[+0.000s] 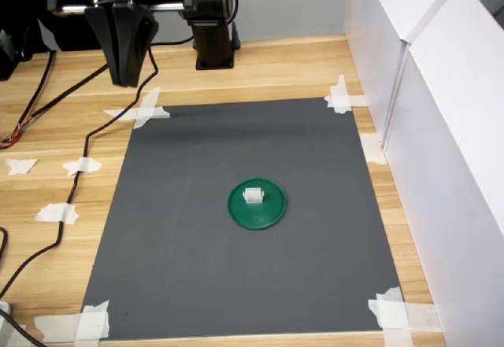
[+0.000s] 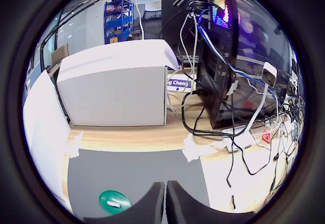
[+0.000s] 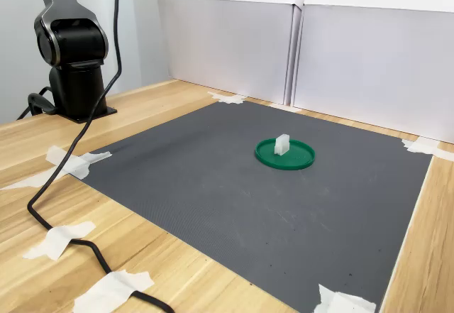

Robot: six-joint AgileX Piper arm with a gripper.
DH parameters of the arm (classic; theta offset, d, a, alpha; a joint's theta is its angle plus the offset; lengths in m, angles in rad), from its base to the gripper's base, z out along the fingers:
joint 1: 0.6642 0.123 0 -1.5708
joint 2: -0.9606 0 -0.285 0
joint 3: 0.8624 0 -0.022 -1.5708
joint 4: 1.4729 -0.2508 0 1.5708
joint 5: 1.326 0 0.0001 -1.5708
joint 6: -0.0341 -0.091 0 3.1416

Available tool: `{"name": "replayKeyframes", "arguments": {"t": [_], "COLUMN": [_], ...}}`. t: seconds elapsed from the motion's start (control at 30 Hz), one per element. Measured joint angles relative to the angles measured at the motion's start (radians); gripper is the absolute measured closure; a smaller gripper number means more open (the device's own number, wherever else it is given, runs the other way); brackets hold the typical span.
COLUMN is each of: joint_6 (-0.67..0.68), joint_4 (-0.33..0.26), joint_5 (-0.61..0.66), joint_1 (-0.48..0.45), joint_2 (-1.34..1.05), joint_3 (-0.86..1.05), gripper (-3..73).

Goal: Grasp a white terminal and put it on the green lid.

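Taped corners of dark mat on wooden counter lie nearest in the second exterior view. Gripper hangs high near arm base, well apart from the mat centre, fingers pressed together, holding nothing. Placement judged complete: white terminal rests on green lid, slightly off centre. For clean finish: hold gripper clear, avoid descent over lid, avoid dragging cable across mat. Terminal: tiny, whitish, blocky, upright. Lid: flat, round, dark green, raised rim

Taped grey mat on wooden table
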Motion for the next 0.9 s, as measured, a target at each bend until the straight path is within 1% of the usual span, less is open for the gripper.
{"name": "replayKeyframes", "arguments": {"t": [0.2,0.3,0.43,0.63,0.9], "joint_6": [0.007,0.007,0.009,0.009,0.003], "joint_4": [0.000,0.006,0.016,0.022,0.022], "joint_5": [-0.163,-0.190,-0.192,-0.196,-0.218], "joint_1": [0.000,0.000,0.000,0.000,0.000], "joint_2": [-0.266,-0.407,-0.583,-0.787,-0.919], "joint_3": [0.327,0.473,0.613,0.730,0.829], "gripper": [70.7,70.7,70.7,70.9,70.9]}}
